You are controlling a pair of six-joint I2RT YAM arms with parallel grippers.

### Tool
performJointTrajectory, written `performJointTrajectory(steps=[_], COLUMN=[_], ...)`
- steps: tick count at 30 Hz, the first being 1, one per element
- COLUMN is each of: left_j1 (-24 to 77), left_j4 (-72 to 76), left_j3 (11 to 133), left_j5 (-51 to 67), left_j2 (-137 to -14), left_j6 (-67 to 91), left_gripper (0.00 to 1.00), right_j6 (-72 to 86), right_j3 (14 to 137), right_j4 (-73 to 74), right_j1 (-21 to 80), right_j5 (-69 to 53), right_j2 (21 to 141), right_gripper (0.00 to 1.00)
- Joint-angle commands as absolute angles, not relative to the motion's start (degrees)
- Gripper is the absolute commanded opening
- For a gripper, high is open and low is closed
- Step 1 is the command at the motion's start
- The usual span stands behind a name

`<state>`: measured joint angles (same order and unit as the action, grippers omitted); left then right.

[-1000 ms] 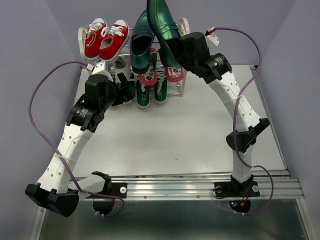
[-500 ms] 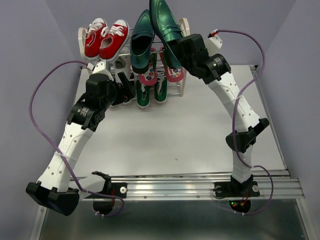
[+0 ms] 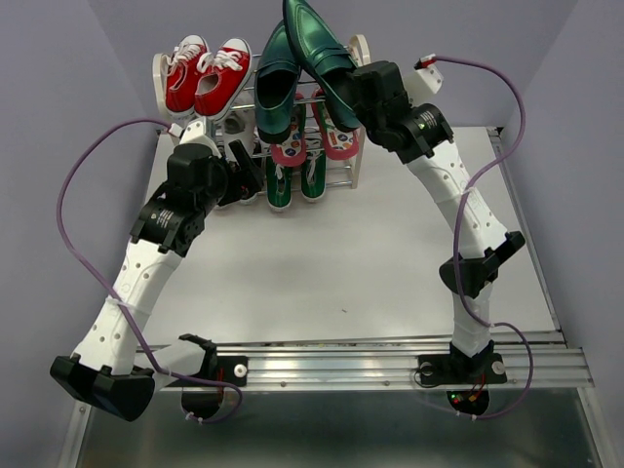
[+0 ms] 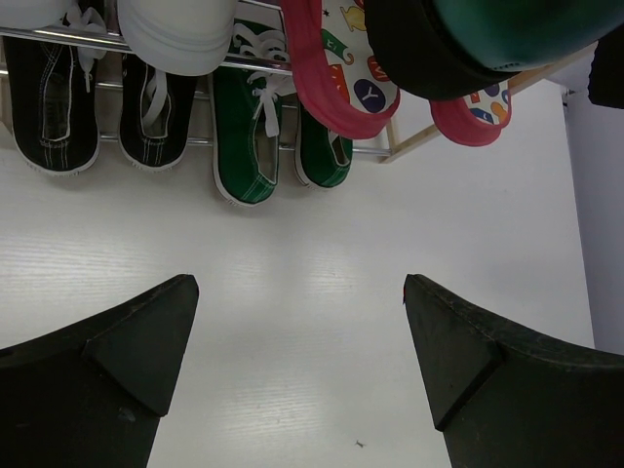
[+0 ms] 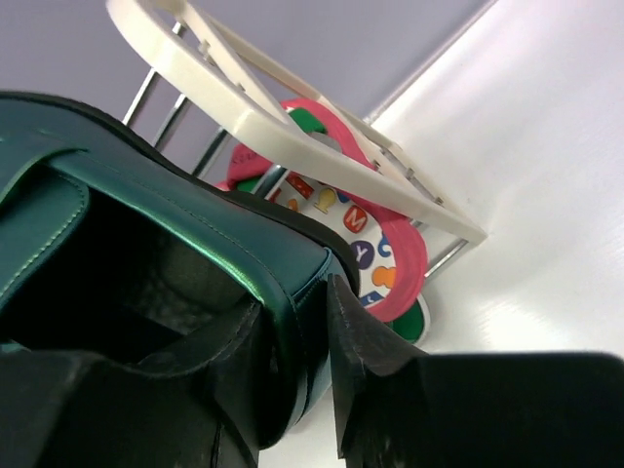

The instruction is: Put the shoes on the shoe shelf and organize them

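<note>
Loafer point(image 3: 317, 44) toe past top edge

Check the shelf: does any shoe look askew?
Yes. On the top tier of the shoe shelf, one dark green loafer lies diagonally, its toe angled toward the other loafer; the right gripper straddles its heel wall.

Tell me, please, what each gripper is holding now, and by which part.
Right gripper: its fingers straddle the heel rim of the dark green loafer; whether they clamp it cannot be told. Left gripper: open, holding nothing.
</note>
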<state>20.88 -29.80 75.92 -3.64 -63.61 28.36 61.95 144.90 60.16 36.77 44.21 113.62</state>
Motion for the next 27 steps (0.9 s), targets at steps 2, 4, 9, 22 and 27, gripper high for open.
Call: performJointTrajectory(steps=[2,4,9,22,27], left_j1=[21.0,20.9,20.9,21.0,21.0], left_j4=[-29.2,-29.4,-30.1,-34.4,-37.0], left_j3=[78.8,78.5,78.2,77.9,78.8], left_j5=[-5.8,-6.7,-7.2,-10.0,-12.0], left_j2=[-61.0,-60.6,-59.8,-55.7,-53.6], left_j6=[28.7,29.0,29.3,30.8,31.5], left_gripper=[0.99,0.99,0.99,0.99,0.99], right_j6=[68.8,69.4,69.8,70.7,73.8], right_j3=[147.4,147.2,147.0,143.8,136.5], right_j4=[50.5,50.4,47.7,36.0,35.9], right_j1=[37.2,37.2,37.8,47.3,47.3], right_j5=[52.0,52.5,51.9,63.3,69.8], right_j2=[110.3,109.9,110.1,110.0,102.9], right_gripper=[0.32,0.32,0.34,0.28,0.20])
